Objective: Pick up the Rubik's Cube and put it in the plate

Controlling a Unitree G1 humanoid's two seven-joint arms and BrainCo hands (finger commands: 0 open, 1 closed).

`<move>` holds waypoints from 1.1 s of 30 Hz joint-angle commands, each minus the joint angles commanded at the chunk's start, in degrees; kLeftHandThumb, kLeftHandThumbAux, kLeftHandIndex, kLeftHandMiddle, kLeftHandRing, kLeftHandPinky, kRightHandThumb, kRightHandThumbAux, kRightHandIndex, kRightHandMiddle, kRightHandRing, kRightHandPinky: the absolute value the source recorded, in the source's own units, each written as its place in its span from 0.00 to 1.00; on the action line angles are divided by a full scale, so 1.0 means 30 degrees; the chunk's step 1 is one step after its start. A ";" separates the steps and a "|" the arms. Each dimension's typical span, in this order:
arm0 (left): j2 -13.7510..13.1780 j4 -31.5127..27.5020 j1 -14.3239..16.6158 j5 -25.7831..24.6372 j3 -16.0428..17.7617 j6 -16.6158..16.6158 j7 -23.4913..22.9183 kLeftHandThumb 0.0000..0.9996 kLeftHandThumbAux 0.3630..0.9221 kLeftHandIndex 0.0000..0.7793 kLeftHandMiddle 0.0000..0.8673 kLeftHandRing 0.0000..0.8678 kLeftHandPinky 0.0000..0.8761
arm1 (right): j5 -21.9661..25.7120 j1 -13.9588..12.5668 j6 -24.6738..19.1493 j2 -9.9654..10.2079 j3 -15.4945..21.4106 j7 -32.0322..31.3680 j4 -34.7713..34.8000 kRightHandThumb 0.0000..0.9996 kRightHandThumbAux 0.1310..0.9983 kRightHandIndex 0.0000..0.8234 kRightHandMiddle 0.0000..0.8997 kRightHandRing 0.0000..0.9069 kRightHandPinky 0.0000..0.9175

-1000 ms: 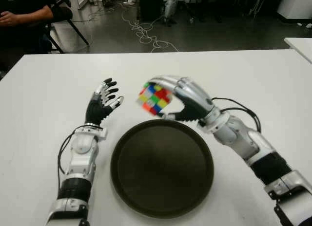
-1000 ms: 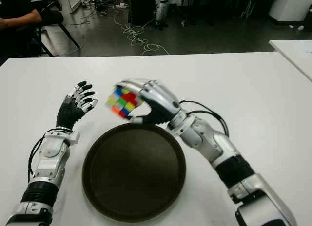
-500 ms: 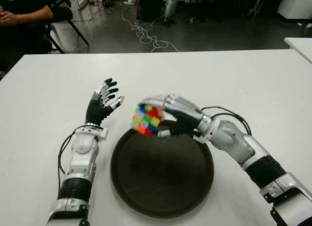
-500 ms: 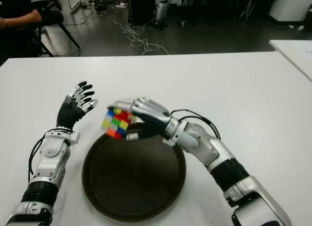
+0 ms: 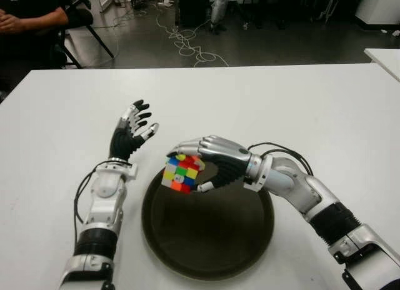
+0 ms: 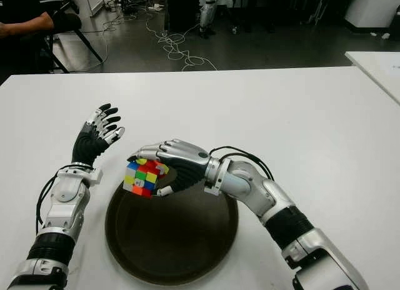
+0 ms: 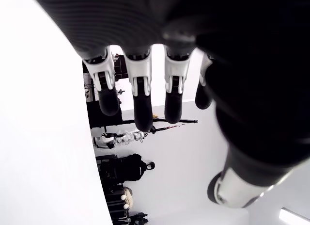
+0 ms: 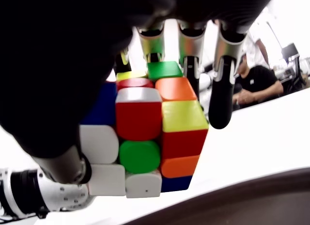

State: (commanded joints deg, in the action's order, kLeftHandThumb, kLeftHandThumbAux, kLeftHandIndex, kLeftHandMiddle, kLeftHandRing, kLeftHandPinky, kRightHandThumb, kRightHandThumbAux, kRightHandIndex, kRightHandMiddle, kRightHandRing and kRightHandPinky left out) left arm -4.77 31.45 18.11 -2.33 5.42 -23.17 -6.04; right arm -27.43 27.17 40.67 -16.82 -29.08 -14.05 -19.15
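The right hand point(image 5: 209, 165) is curled around the Rubik's Cube point(image 5: 181, 172), fingers point(image 8: 224, 84) draped over its top and far side and the thumb pressed against the lower near side, so the cube sits at the fingertips, out in front of the palm. The cube has no long axis; it is tilted, with one corner lowest and a mixed-colour face turned toward the head camera. Held this way it hangs over the plate point(image 5: 206, 252), above the rim that lies nearest the left hand, and I cannot tell whether it touches the rim. The plate lies on the white worktop point(image 5: 325, 115) below the right hand's wrist. The left hand point(image 5: 130, 135) shows beyond the cube's left side, fingers spread and holding nothing.
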 joint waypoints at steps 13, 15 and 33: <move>0.0032 0.0049 0.0004 -0.0339 0.0104 0.0162 -0.0151 0.13 0.74 0.14 0.20 0.19 0.18 | -0.1509 0.0430 -0.0108 -0.0276 0.0003 -0.0040 -0.0146 0.83 0.65 0.45 0.55 0.54 0.50; 0.0034 0.0071 0.0012 -0.0344 0.0104 0.0162 -0.0134 0.13 0.74 0.14 0.20 0.19 0.18 | -0.1622 0.0524 -0.0252 -0.0352 -0.0038 -0.0320 -0.0118 0.83 0.65 0.45 0.55 0.54 0.49; -0.0080 0.0444 0.0135 0.0027 0.0047 -0.0024 0.0165 0.12 0.73 0.15 0.20 0.19 0.14 | -0.2416 0.0839 -0.1373 -0.0647 -0.0034 -0.1359 0.0279 0.83 0.65 0.48 0.53 0.48 0.46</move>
State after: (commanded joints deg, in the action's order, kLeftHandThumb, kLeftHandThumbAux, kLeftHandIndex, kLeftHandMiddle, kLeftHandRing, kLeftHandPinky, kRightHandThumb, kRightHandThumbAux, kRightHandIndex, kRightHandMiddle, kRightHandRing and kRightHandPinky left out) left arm -5.01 32.78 18.51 -2.25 5.57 -23.24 -5.55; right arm -34.68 29.69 36.55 -18.76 -29.18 -18.12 -18.31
